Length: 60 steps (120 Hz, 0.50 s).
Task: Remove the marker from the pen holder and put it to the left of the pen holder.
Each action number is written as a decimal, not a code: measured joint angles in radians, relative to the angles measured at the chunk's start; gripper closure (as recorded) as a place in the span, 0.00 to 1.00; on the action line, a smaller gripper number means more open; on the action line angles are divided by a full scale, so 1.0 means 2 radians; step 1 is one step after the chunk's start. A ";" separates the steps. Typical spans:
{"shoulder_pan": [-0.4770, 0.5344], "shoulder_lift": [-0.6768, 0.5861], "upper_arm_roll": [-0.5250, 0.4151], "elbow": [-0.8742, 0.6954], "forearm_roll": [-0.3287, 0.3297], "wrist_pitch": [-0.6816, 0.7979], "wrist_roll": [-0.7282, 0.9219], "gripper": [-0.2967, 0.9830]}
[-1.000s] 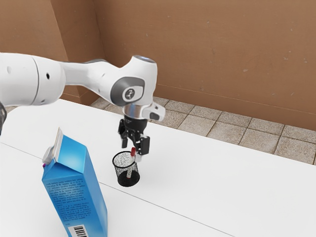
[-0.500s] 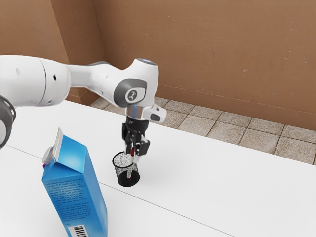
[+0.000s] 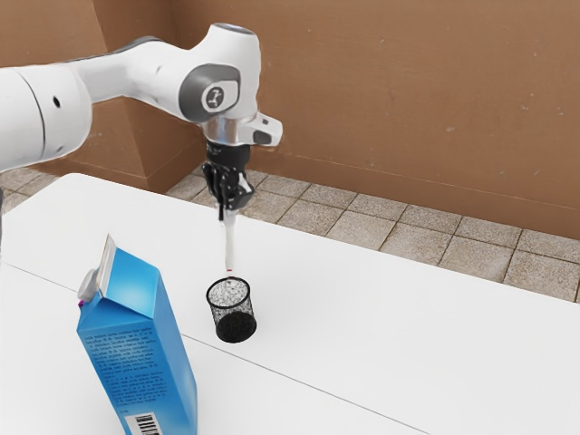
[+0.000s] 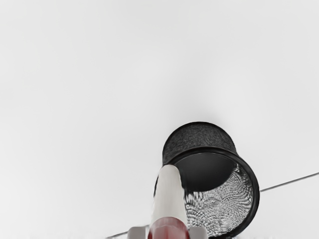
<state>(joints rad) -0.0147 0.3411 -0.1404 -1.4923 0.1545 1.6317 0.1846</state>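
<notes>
**Marker [image 3: 229,245] out and hanging over the pen holder [image 3: 236,328], in the gripper's [image 3: 227,209] grasp**

Nearest in the exterior view stands a blue carton [image 3: 136,358], apart from the work. Beyond it, the black mesh pen holder stands upright on the white table [image 3: 390,349], with the marker's lower tip just above its rim.

The marker hangs nearly upright, pale along the barrel and red at both ends. The gripper is closed on it: the wrist view shows a pad [image 4: 198,233] on either side of the upper red end [image 4: 168,229]. That is a sound place to hold it, I judge, since the long barrel stays free below for setting down.

It should handle as a light, stiff thing, hardly fragile, but smooth and round — apt to pivot between the pads if the tip knocks the rim, and to roll once let go. A firm, modest squeeze ought to do. The mesh holder looks light too, and a brush could tip it.

Next calls for a little more height, then a carry to the holder's left and a low, gentle release — ideally with the barrel laid flat.

Behind all this lie floor tiles [image 3: 362,231] and a brown wall [image 3: 390,118].
</notes>
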 joint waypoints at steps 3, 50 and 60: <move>-0.001 -0.001 0.009 0.016 -0.001 -0.010 0.000 0.83; 0.004 0.019 0.166 0.102 -0.034 -0.083 0.008 0.84; 0.005 0.026 0.199 0.099 -0.033 -0.089 0.010 0.84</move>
<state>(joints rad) -0.0043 0.3934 0.2579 -1.2950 0.0887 1.4545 0.2042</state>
